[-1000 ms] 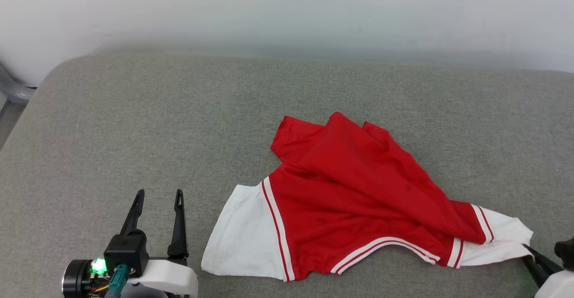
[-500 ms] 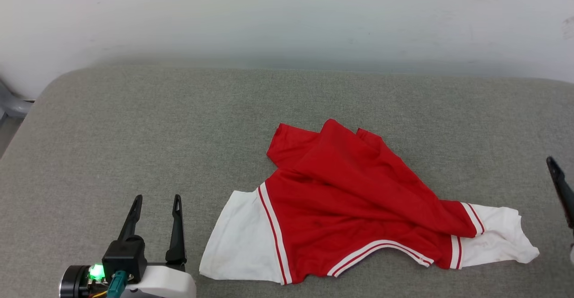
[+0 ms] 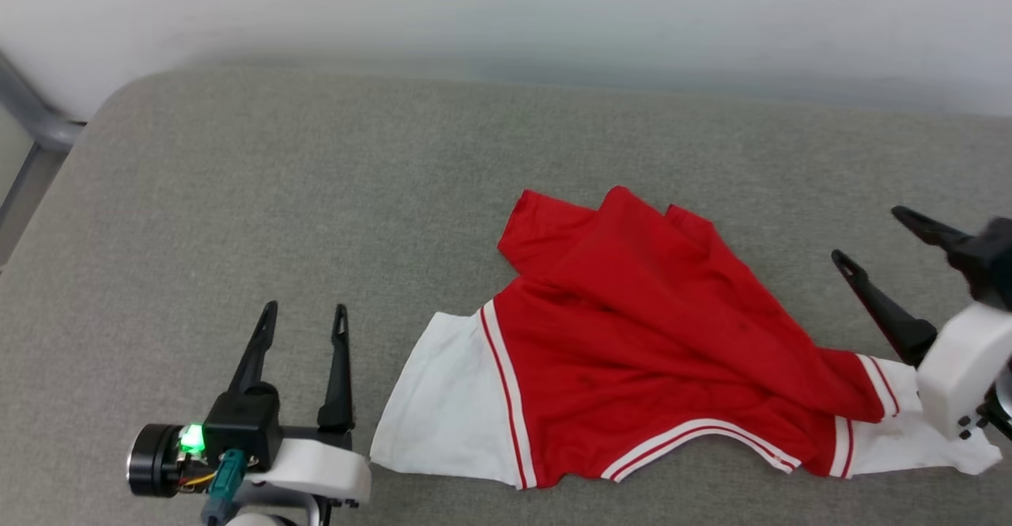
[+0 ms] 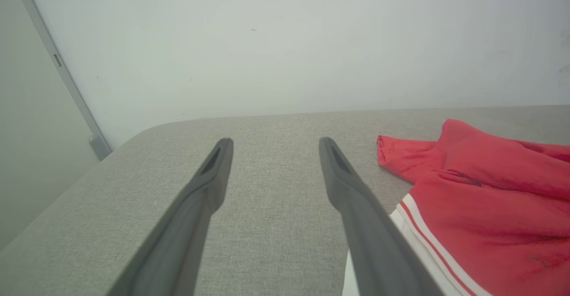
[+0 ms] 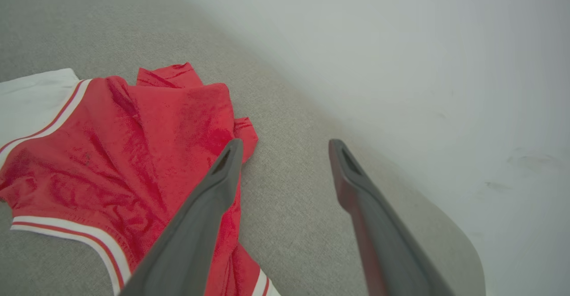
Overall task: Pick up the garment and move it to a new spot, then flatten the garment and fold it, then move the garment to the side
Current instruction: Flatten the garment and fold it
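Note:
The garment (image 3: 632,344) lies rumpled on the grey padded surface (image 3: 316,194), its red body folded over on a slant and a white sleeve at each end. My left gripper (image 3: 306,308) rests open just left of the left sleeve, empty and clear of the cloth; its wrist view has the garment (image 4: 481,198) to the right of the gripper (image 4: 274,141). My right gripper (image 3: 868,233) hangs open over the right sleeve, holding nothing. In the right wrist view the gripper (image 5: 286,142) points past the garment's (image 5: 133,144) red edge.
A white wall (image 3: 506,12) runs along the far edge of the surface. A grey metal bar (image 3: 32,107) stands off the left corner. Bare grey padding spreads to the left and behind the garment.
My right gripper has let go of the right sleeve tip, opened, and moved up and away from the near edge. The sleeve dropped flat. The head camera has shifted slightly.

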